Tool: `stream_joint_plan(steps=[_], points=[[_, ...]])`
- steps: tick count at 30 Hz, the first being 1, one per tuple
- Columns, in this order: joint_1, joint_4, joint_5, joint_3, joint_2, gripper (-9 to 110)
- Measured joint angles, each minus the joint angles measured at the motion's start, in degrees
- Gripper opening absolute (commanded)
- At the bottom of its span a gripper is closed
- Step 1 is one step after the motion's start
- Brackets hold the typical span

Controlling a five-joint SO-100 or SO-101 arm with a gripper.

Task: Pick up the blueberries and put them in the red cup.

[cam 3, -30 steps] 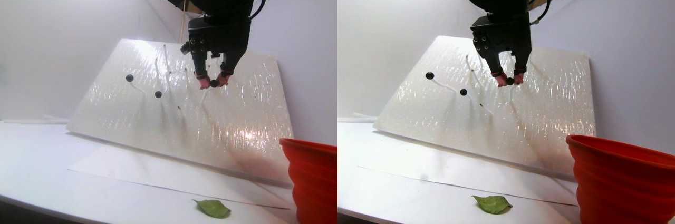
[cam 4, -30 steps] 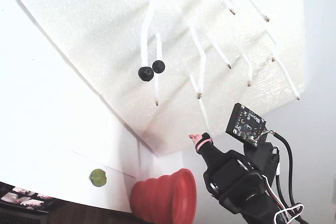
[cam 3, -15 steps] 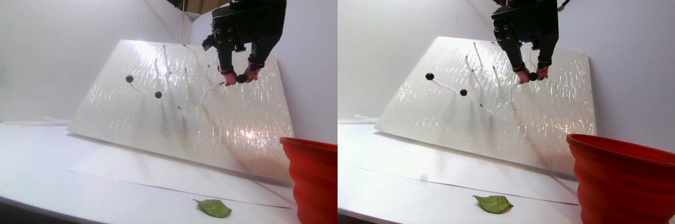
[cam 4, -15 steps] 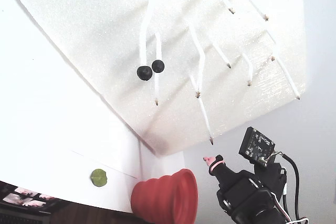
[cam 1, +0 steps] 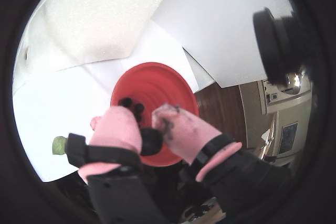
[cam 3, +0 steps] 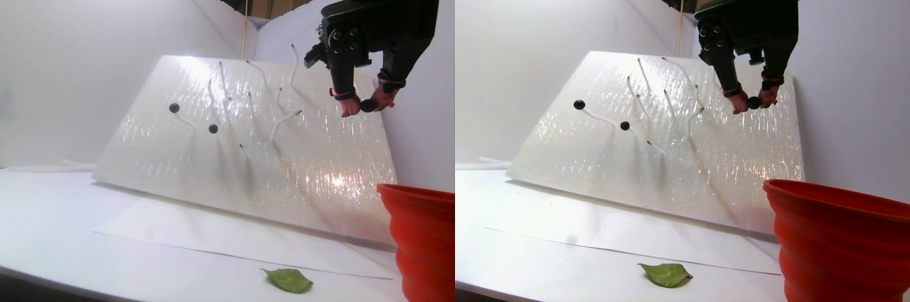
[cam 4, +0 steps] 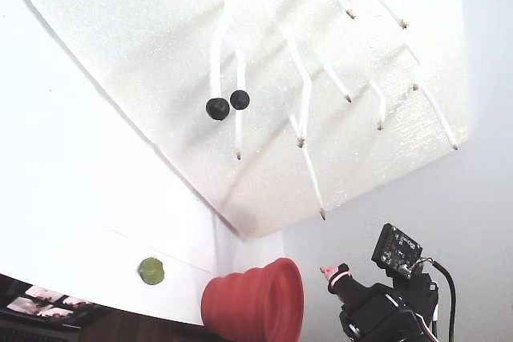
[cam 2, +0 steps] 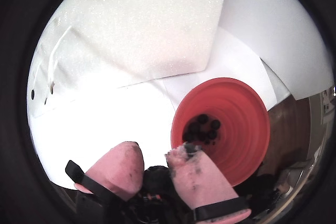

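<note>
Claw (cam 1: 151,129) clamped on one blueberry (cam 1: 151,140), above red cup (cam 1: 178,87), rim facing up; more berries (cam 2: 202,128) inside

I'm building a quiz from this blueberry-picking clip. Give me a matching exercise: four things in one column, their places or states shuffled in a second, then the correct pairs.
Things
1. red cup
2. pincer
3. green leaf
4. white foam board

Places or states
A. lies flat on the table in front of the board
B. leans against the back wall, thin white stems sticking out of it, two blueberries on them
C. shut on a single blueberry, above the cup
D. holds several dark berries at its bottom

Pairs: 1-D, 2-C, 3-A, 4-B
</note>
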Motion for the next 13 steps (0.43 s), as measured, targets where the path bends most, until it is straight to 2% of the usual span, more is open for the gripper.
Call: stream_joint_plan(steps=[13], points=[[5.36, 0.35, -1.93, -0.97, -0.26, 9]])
